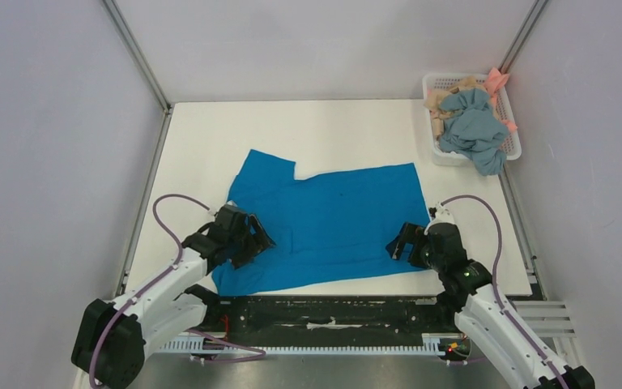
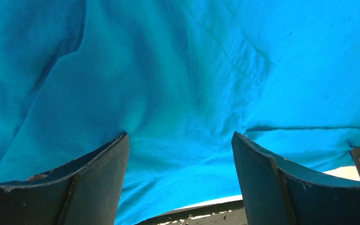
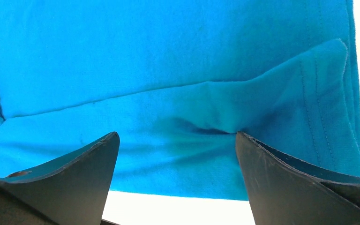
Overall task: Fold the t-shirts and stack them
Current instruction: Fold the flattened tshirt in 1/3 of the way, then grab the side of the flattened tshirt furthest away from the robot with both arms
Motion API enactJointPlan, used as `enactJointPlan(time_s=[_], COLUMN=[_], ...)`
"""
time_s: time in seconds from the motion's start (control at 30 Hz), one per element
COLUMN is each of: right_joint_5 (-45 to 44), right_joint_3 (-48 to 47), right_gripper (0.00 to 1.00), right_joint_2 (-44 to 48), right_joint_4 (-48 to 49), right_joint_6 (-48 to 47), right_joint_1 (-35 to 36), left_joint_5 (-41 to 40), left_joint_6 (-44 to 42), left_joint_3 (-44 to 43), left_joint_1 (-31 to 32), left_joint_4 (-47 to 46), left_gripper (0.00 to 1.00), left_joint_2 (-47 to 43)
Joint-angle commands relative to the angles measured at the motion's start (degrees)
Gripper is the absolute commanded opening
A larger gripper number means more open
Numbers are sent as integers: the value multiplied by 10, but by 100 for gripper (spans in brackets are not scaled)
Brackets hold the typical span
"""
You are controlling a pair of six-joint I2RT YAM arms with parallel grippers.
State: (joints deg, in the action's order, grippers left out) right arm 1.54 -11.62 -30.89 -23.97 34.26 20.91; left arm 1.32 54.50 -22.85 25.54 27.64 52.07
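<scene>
At the near edge, a black base rail [image 1: 332, 309] ran between the two arm mounts, and a purple cable [image 1: 166, 212] looped up beside the left arm. Just beyond the rail, the left gripper [image 2: 180, 137] stood over the near-left part of the blue t-shirt [image 1: 340, 215], its fingers [image 2: 98, 164] spread wide with nothing clamped. Rumpled cloth and a stitched seam lay between the tips. The right gripper [image 3: 176, 133] sat at the shirt's near-right edge, even wider apart, with a small pucker of fabric between its fingers [image 3: 281, 173] and the hem just to the right. The shirt lay mostly flat across the middle of the white table [image 1: 332, 130], one sleeve reaching toward the far left and its near-left part darkened beneath the left wrist. Well apart from it, in the far right corner against the wall, a white basket [image 1: 430, 80] held a heap of grey-blue clothing [image 1: 474, 126], with beige [image 1: 441, 101] and pink [image 1: 496, 79] pieces partly spilling over the rim.
</scene>
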Motion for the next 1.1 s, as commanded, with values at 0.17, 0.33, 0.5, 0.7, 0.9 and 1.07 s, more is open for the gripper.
enactJointPlan(time_s=[0.17,0.33,0.5,0.7,0.9,1.07], right_joint_5=[-28,-72,-141,-149,-148,-128], right_joint_3=[-51,-130,-146,-141,-145,-148], right_gripper=[98,98,98,98,98,98], right_joint_2=[30,19,-23,-100,-162,-189], right_joint_4=[-129,-25,82,178,205,218], right_joint_6=[-6,-43,-66,-109,-130,-133], right_joint_1=[4,4,4,4,4,2], left_joint_5=[-49,-88,-84,34,96,132], left_joint_6=[-32,-71,-121,-199,-259,-258], left_joint_3=[-115,-225,-350,-511,-674,-769], left_joint_1=[1,-6,-72,-157,-201,-213], left_joint_4=[20,26,-20,-110,-119,-87], left_gripper=[87,87,87,87,87,87], left_joint_2=[27,85,222,458,642,749])
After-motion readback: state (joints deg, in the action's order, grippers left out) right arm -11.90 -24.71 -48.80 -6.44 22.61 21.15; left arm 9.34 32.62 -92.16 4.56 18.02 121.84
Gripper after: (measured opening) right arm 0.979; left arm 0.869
